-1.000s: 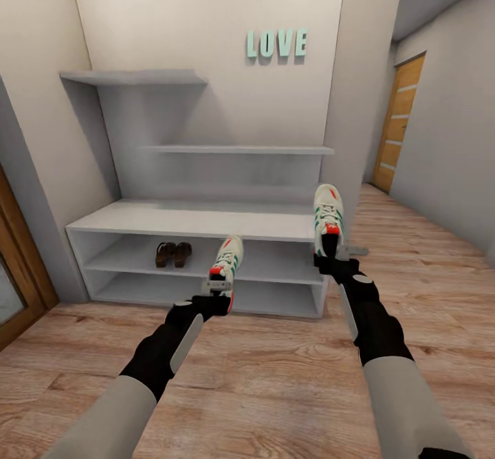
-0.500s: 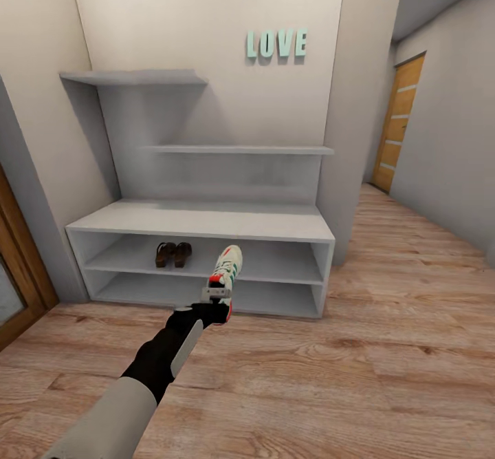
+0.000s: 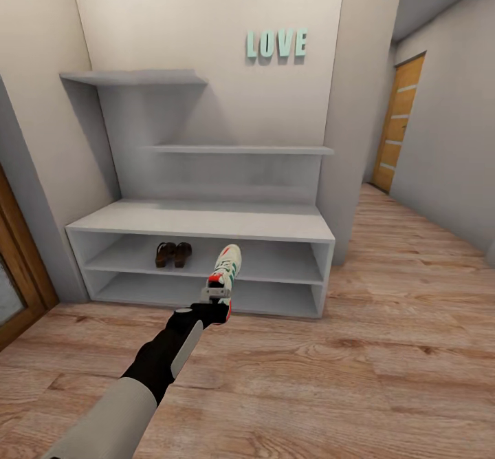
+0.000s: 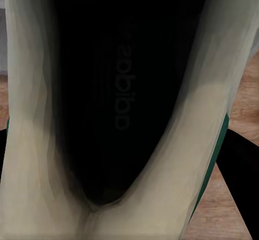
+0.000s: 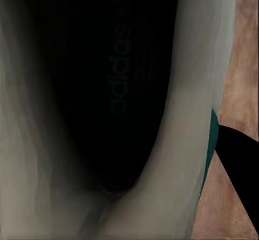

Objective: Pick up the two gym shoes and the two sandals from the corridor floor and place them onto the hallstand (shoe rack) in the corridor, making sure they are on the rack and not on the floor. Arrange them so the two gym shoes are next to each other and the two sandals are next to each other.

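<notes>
Gym shoe (image 3: 226,266) clamped at the heel in left gripper (image 3: 217,299), low centre of frame, toe aimed at the hallstand (image 3: 199,221). Second gym shoe (image 5: 178,110) close against the right wrist camera, dark insole toward the lens; right fingers' state impossible to tell. Sandals (image 3: 172,254) side by side on the upper cubby shelf, left of centre. Step in hand, seemingly: carrying sneakers to the rack. Next likely: reach forward, set the shoe on the shelf right of the sandals, room left for its mate. In the way: the bench-top edge above the cubby; corridor floor (image 3: 357,376) below.
</notes>
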Robot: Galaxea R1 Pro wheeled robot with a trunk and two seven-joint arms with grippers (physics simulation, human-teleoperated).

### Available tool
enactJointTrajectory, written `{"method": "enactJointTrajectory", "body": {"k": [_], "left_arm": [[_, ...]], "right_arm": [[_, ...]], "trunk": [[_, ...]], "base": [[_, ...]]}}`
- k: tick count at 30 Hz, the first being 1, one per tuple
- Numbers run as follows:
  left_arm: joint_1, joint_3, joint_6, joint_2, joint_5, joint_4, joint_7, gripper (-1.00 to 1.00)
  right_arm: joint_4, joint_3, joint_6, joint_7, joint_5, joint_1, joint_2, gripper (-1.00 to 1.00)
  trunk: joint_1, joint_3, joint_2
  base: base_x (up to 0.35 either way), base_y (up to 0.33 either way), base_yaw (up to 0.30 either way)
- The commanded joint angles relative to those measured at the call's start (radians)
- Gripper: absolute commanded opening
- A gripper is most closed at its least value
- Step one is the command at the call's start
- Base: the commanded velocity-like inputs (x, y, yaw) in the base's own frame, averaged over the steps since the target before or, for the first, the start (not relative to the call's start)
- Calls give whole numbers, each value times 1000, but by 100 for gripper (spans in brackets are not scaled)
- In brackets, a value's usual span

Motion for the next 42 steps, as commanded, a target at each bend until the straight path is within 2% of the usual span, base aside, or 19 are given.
{"method": "enactJointTrajectory", "body": {"k": [1,4,10,16,27,33,42], "left_arm": [[-1,-3,4,0,11,-1,9,-100],[-1,-3,4,0,11,-1,9,-100],[-1,-2,4,1,10,-1,9,-100],[-1,-2,4,1,10,-1,9,-100],[-1,-1,10,1,11,0,13,-100],[-1,0,11,0,10,46,13,-100],[-1,2,13,0,10,66,15,-100]], "right_arm": [[33,-2,5,1,7,-1,-22,-100],[64,-3,4,-2,6,-1,-39,-100],[74,-3,4,-1,5,-1,-45,-100],[74,-3,4,-1,7,-1,-44,-100],[74,-3,4,-1,7,-1,-44,-100],[74,-3,4,-1,7,-1,-44,-100],[74,-3,4,-1,7,-1,-44,-100]], "trunk": [[0,-1,0],[0,-1,0],[0,-1,0],[3,-24,-2],[7,-80,-4],[10,-113,-6],[14,-163,-8]], "base": [[0,0,0],[0,0,0],[0,0,0],[0,0,0],[0,0,0],[0,0,0],[0,0,0]]}}
